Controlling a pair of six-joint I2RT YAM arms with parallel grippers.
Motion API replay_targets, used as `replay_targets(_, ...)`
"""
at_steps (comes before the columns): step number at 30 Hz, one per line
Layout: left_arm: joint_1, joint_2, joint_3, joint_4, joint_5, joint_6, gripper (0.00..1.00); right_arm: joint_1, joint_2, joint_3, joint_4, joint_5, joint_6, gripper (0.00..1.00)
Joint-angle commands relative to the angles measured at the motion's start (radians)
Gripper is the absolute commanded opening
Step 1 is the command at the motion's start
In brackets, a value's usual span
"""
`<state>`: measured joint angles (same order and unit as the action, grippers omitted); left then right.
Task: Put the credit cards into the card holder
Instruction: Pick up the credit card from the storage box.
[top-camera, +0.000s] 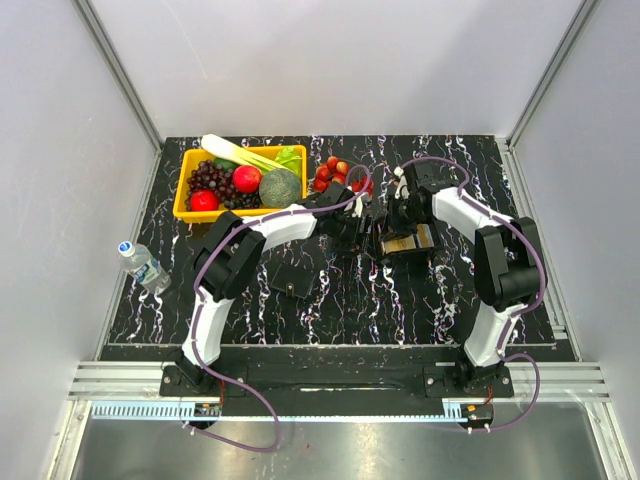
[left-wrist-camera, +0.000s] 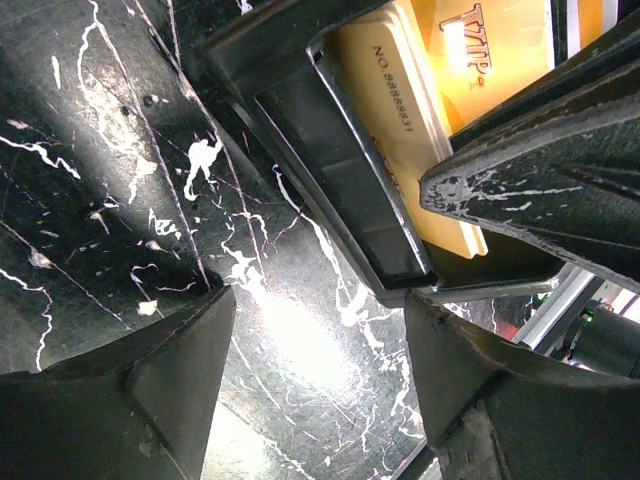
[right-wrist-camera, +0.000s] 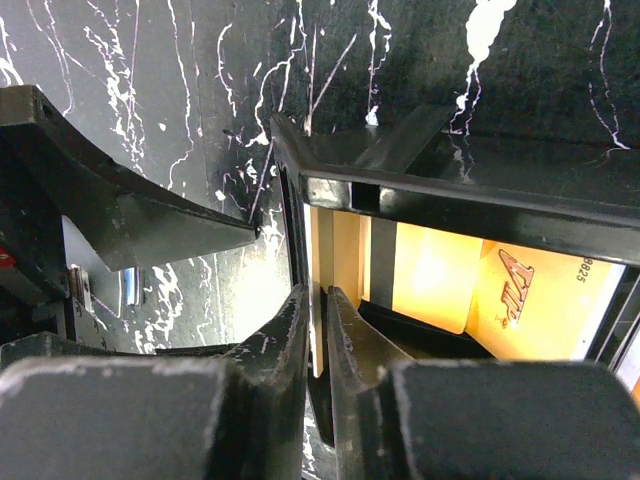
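Black marble-patterned table (top-camera: 330, 310) with white veins fills the floor of a pale-walled enclosure. Both arms reach to its middle, and their tips meet over a black tray (right-wrist-camera: 450, 200).

The right gripper (right-wrist-camera: 318, 330) points down at the tray's edge. Its two fingers are pressed almost together, and a thin cream strip stands on edge between them: it is pinching one of the credit cards (right-wrist-camera: 540, 300). The rest lie flat in the tray just beyond and to the side of its fingertips, gold with "VIP" printed on the top one.

The left gripper (left-wrist-camera: 315, 370) is just beside the right one, on the tray's other side. Its fingers are spread wide and hold nothing. Bare table shows between them, and the tray's wall lies just ahead of the tips. A card numbered along its edge shows inside the tray.

The card holder (top-camera: 293, 282), a flat black case, lies on the table well behind the left gripper, back toward the arm bases and beside that arm's elbow. It is apart from the tray.

A yellow basket (top-camera: 183, 212) of grapes, apples and greens sits to the far left of the left gripper. A cluster of red fruit (top-camera: 338, 175) lies just beyond it. A water bottle (top-camera: 143, 263) stands just inside the table's left edge.
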<state>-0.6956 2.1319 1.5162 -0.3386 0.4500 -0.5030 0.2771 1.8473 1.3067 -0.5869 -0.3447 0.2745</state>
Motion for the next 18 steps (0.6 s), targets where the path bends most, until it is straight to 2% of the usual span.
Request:
replay_targets(1, 0.007, -0.035, 0.002, 0.036, 0.016, -0.002, 0.72, -0.018, 0.006, -0.006, 0.038, -0.094, 0.02, 0.19)
replay_targets(10, 0.008, -0.035, 0.001, 0.036, 0.018, -0.005, 0.72, -0.024, 0.023, -0.006, 0.047, -0.134, 0.029, 0.15)
replay_targets(12, 0.008, -0.035, 0.001, 0.036, 0.016, -0.003, 0.72, -0.027, 0.024, -0.007, 0.048, -0.145, 0.028, 0.11)
replay_targets(18, 0.008, -0.032, 0.004, 0.036, 0.019, -0.005, 0.72, -0.035, 0.018, -0.02, 0.061, -0.163, 0.037, 0.06)
